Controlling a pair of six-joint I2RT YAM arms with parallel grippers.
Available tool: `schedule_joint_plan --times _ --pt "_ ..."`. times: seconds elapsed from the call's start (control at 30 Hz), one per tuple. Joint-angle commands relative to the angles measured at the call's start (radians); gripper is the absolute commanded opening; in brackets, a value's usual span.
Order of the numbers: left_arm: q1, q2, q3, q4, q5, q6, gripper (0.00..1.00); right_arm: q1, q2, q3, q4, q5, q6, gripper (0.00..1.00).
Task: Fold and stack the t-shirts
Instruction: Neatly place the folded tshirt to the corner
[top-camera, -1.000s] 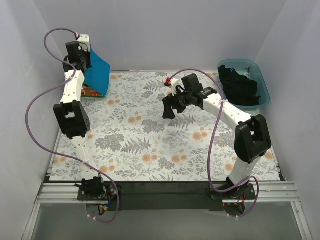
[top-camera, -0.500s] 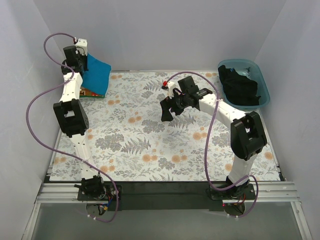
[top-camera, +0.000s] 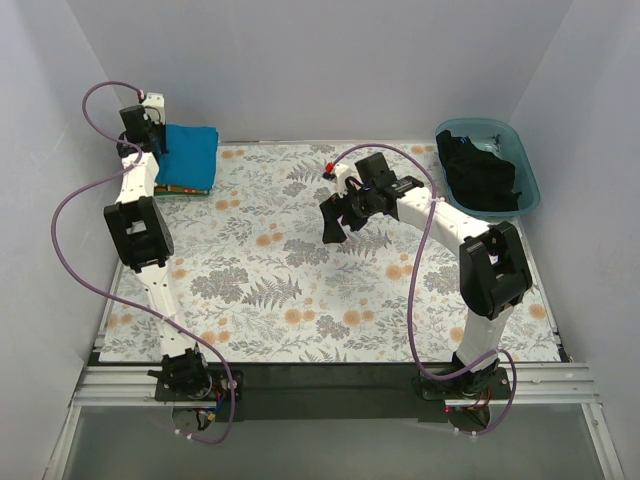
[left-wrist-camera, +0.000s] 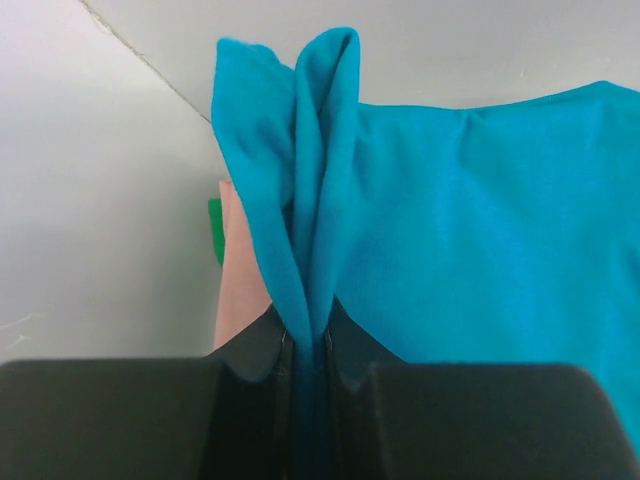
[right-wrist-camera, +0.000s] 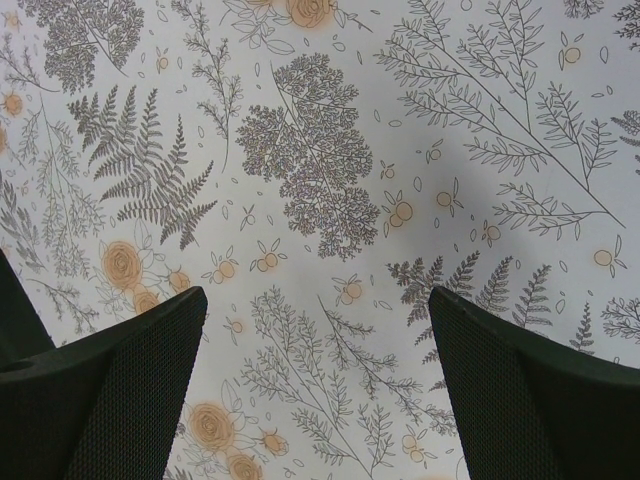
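Nearest the arm bases, the floral-patterned table covering (top-camera: 300, 300) is stretching from side to side. Over its middle, the right gripper (right-wrist-camera: 318, 330) is hovering with its black fingers spread wide, gripping nothing. Farther back on the right, a black cloth t-shirt (top-camera: 478, 172) is lying bunched inside a translucent blue plastic tub (top-camera: 527, 192).

In the far left corner, the left gripper (left-wrist-camera: 308, 345) is pinching a raised ridge of the plain teal-blue cloth t-shirt (top-camera: 192, 155). That shirt is lying folded on top of a pink t-shirt (left-wrist-camera: 235, 285) and a green t-shirt (left-wrist-camera: 214, 230).

If the fingers pull back without parting first, they are likely dragging the top fold open or sliding the stack askew.

The stack is sitting close against the white side wall (top-camera: 50, 200) and the back wall. Room is looking tight there, and the freest way out is appearing to be upward and toward the middle.
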Motion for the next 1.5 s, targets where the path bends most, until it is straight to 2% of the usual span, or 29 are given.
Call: schedule_joint_plan --times 0.0,0.13,0.2,0.3,0.33,0.43,0.47,0.5,0.67,0.73,0.83,0.97,1.1,1.2,1.33,1.37,1.43,1.47 --pt "0.014 -0.031 0.035 0.046 -0.021 0.016 0.0 0.006 0.004 0.047 0.001 -0.002 -0.005 0.98" --pt "0.017 -0.017 0.041 0.07 -0.051 0.034 0.0 0.009 0.008 0.05 0.001 -0.002 -0.005 0.98" --pt "0.017 -0.008 0.049 0.07 -0.058 0.049 0.06 0.009 0.01 0.051 -0.002 0.0 -0.007 0.98" --pt "0.02 -0.01 0.054 0.082 -0.09 0.066 0.25 0.007 0.005 0.053 -0.007 0.009 -0.01 0.98" --pt "0.022 -0.011 0.061 0.09 -0.093 0.068 0.39 0.009 0.004 0.053 -0.007 0.01 -0.014 0.98" --pt "0.036 -0.026 0.089 0.082 -0.097 0.068 0.56 0.009 -0.008 0.06 -0.014 0.027 -0.023 0.98" --pt "0.036 -0.033 0.106 0.081 -0.094 0.074 0.67 0.007 -0.015 0.062 -0.017 0.041 -0.028 0.98" --pt "0.036 -0.052 0.11 0.079 -0.094 0.077 0.71 0.004 -0.021 0.06 -0.019 0.049 -0.034 0.98" --pt "0.036 -0.147 0.132 -0.006 -0.035 0.054 0.76 -0.052 -0.085 0.051 -0.021 0.061 -0.036 0.98" --pt "0.036 -0.218 0.127 -0.075 0.037 0.034 0.79 -0.083 -0.116 0.045 -0.022 0.035 -0.031 0.98" --pt "0.036 -0.301 0.08 -0.19 0.108 -0.019 0.86 -0.15 -0.163 0.031 -0.024 0.004 -0.02 0.98" --pt "0.036 -0.481 -0.011 -0.327 0.299 -0.145 0.88 -0.252 -0.245 -0.033 -0.044 -0.049 -0.017 0.98" --pt "0.017 -0.563 -0.074 -0.471 0.441 -0.265 0.89 -0.324 -0.382 -0.134 -0.065 -0.051 -0.026 0.98" --pt "-0.004 -0.589 -0.127 -0.586 0.47 -0.317 0.9 -0.376 -0.452 -0.186 -0.108 -0.037 -0.051 0.98" --pt "-0.029 -0.732 -0.375 -0.605 0.55 -0.356 0.92 -0.417 -0.573 -0.292 -0.158 0.003 -0.085 0.98" --pt "-0.035 -0.775 -0.511 -0.59 0.565 -0.348 0.92 -0.418 -0.591 -0.314 -0.163 0.021 -0.091 0.98" --pt "-0.046 -0.892 -0.641 -0.522 0.559 -0.345 0.92 -0.419 -0.639 -0.384 -0.171 0.039 -0.099 0.98" --pt "-0.05 -0.933 -0.767 -0.501 0.559 -0.339 0.93 -0.421 -0.651 -0.404 -0.172 0.049 -0.103 0.98"
